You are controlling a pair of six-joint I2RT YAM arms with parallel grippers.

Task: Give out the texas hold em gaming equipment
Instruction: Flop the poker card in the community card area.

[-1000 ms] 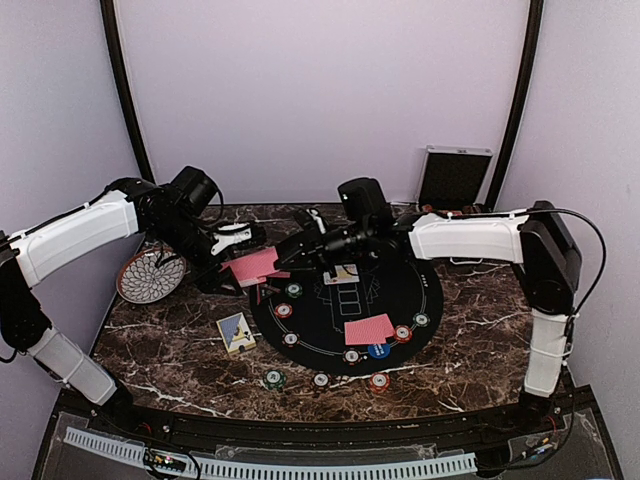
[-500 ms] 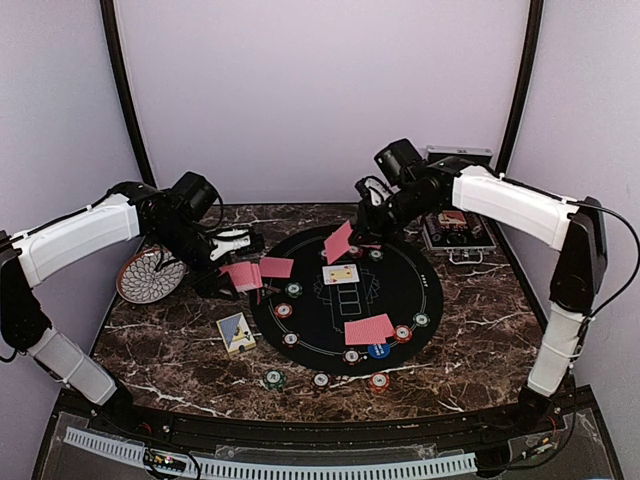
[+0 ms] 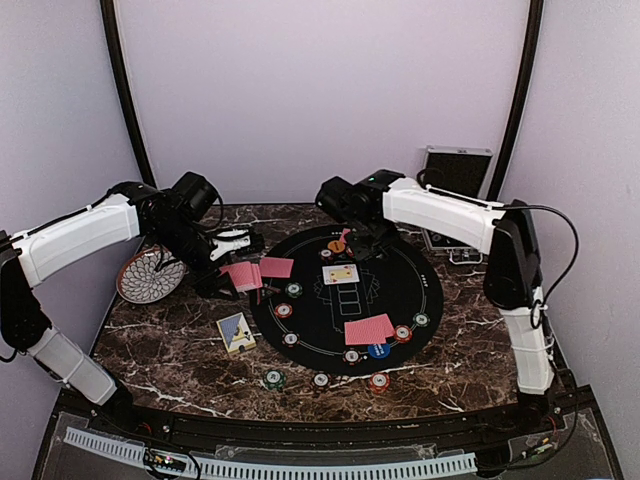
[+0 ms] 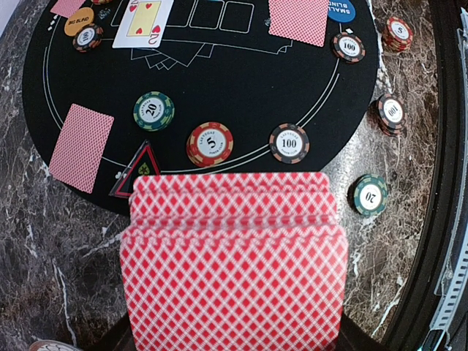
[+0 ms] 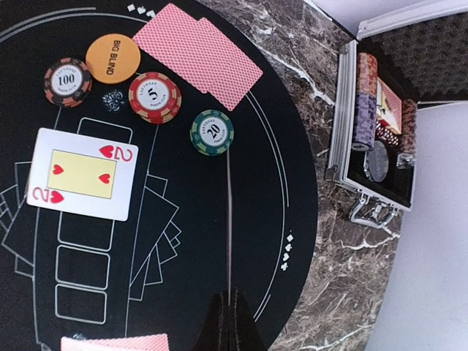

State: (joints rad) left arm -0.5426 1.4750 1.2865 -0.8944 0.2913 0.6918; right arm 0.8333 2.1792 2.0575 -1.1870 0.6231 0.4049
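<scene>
Left gripper (image 3: pixel 229 261) holds the deck (image 4: pixel 234 285). Right gripper (image 5: pixel 232 306) pinches one card (image 5: pixel 229 219), probably to lay beside the two of hearts (image 5: pixel 82 174).

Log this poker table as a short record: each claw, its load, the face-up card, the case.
Left claw: shut on stack of red-backed playing cards
Right claw: shut on one red-backed card, edge-on to its wrist camera, above round black felt mat
Face-up card: white two of hearts, flat on mat
Silver hinged case: open, off the mat, chip stacks inside
</scene>
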